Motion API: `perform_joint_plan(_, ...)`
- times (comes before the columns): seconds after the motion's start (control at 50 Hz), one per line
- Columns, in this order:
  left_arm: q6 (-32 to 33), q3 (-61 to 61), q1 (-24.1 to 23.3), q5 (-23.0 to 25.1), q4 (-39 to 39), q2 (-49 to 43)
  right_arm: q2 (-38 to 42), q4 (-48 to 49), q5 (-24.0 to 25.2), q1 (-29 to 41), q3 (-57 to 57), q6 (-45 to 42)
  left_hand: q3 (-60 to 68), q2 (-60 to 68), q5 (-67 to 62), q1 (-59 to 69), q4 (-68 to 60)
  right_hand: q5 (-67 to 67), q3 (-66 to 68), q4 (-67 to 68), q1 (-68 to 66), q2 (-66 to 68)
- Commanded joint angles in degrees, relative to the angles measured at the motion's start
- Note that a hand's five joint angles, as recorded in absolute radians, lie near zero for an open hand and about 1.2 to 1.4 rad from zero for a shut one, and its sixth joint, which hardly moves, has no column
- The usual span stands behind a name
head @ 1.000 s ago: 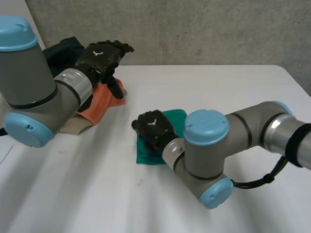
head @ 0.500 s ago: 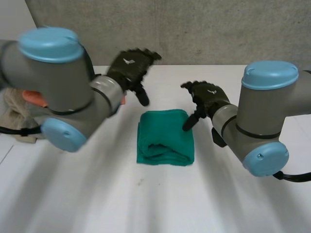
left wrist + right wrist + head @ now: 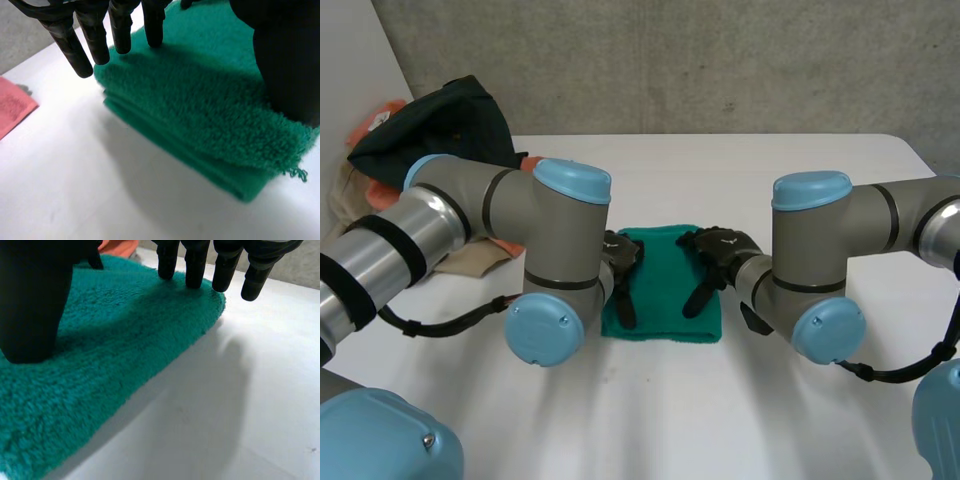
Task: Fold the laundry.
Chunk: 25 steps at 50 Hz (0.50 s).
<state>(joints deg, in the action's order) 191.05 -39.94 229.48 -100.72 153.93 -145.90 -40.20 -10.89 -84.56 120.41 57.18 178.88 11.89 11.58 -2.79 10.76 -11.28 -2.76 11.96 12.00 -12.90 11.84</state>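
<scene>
Much of the laundry pile (image 3: pixel 435 115) at the far left is hidden behind the big left arm (image 3: pixel 470 215). What can be seen is a dark piece on top, a bit of orange and a tan cloth (image 3: pixel 470 262) at the bottom. Next comes the left hand (image 3: pixel 618 255), partly covered by its own arm. In the left wrist view its fingers (image 3: pixel 90 35) are straight and loose, with the tips at the towel's edge. Its thumb (image 3: pixel 287 65) rests on top, gripping nothing. The green towel (image 3: pixel 665 285) lies folded in the middle of the white table (image 3: pixel 650 420), with a hand on each side. It is fluffy, with layers stacked at one side and a loose thread (image 3: pixel 296 173) at a corner. The right hand (image 3: pixel 720 250) lies on the towel's right part. Its fingers (image 3: pixel 195 262) are straight near the rounded edge and its thumb (image 3: pixel 35 300) presses down, holding nothing. A bit of orange cloth (image 3: pixel 120 247) peeks out past it.
</scene>
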Motion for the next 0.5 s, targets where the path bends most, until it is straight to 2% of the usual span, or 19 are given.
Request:
perform_joint_plan(0.02, 0.5, -1.3, 0.3, 0.2, -1.1, 3.7, -4.1, -0.2, -0.8, -0.1, 1.4, -2.7, -1.9, -1.6, 2.8, -0.8, 1.3, 2.8, -2.0, -2.0, 2.9, -1.8)
perform_joint_plan(0.14, 0.6, -1.3, 0.7, 2.5, -0.9, 9.0, -10.8, 2.5, -4.3, -1.1, 7.1, -2.3, -1.9, -1.6, 2.8, -0.8, 1.3, 2.8, -2.0, -2.0, 2.9, -1.8)
perform_joint_plan(0.2, 0.4, -1.3, 1.3, 5.4, -0.6, 11.6, -14.6, 5.4, -8.2, -2.4, 12.4, -0.7, -1.9, -1.6, 2.8, -0.8, 1.3, 2.8, -2.0, -2.0, 2.9, -1.8)
perform_joint_plan(0.24, 0.3, -1.5, 1.8, 9.0, 0.1, 13.3, -16.8, 6.9, -9.7, -2.8, 16.2, 1.7, -1.9, -1.6, 2.8, -0.8, 1.3, 2.8, -2.0, -2.0, 2.9, -1.8)
perform_joint_plan(0.28, 0.3, -1.9, 2.1, 11.3, 0.5, 14.3, -17.8, 7.4, -9.5, -2.8, 18.7, 3.7, -1.9, -1.6, 2.8, -0.8, 1.3, 2.8, -2.0, -2.0, 2.9, -1.8)
perform_joint_plan(0.38, -0.3, -5.2, 2.7, 21.9, 3.2, 18.5, -18.2, 8.5, -5.4, -1.4, 26.0, 10.6, -1.9, -1.6, 2.8, -0.8, 1.3, 2.8, -2.0, -2.0, 2.9, -1.8)
perform_joint_plan(0.5, -1.7, -9.8, 3.3, 27.9, 7.5, 21.9, -17.3, 14.9, -4.6, 1.0, 29.6, 13.8, -1.9, -1.6, 2.8, -0.8, 1.3, 2.8, -2.0, -2.0, 2.9, -1.8)
